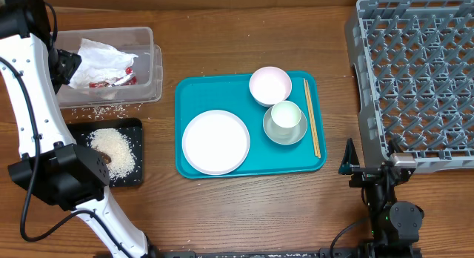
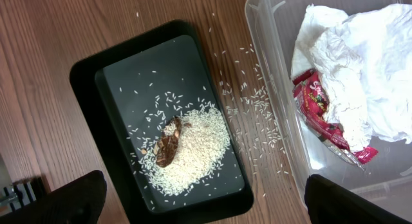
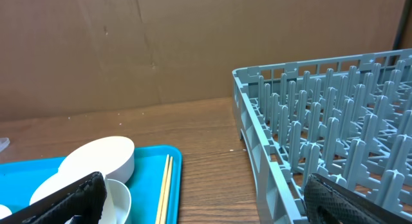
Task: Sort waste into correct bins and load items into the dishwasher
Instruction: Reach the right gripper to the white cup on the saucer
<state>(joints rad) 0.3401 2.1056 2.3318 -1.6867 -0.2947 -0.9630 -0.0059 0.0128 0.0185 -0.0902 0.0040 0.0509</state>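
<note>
Wooden table (image 1: 244,206); left gripper (image 2: 212,201) and right gripper (image 3: 206,205) are spread open, nothing held.
Below the left one the black tray (image 2: 84,76) of rice (image 2: 206,140) is seen, the clear tub (image 2: 270,69) with napkin (image 2: 360,50) and red packet (image 2: 322,114) at 2 o'clock; from the right one, dish rack (image 3: 283,159) at 2 o'clock, teal tray (image 3: 38,171) with chopsticks (image 3: 164,185) at 8 o'clock.

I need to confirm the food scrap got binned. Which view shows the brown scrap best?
Left wrist: the brown scrap lies close and unobstructed on rice in the black tray. Overhead shows only a small dark speck. Right wrist misses it.
</note>
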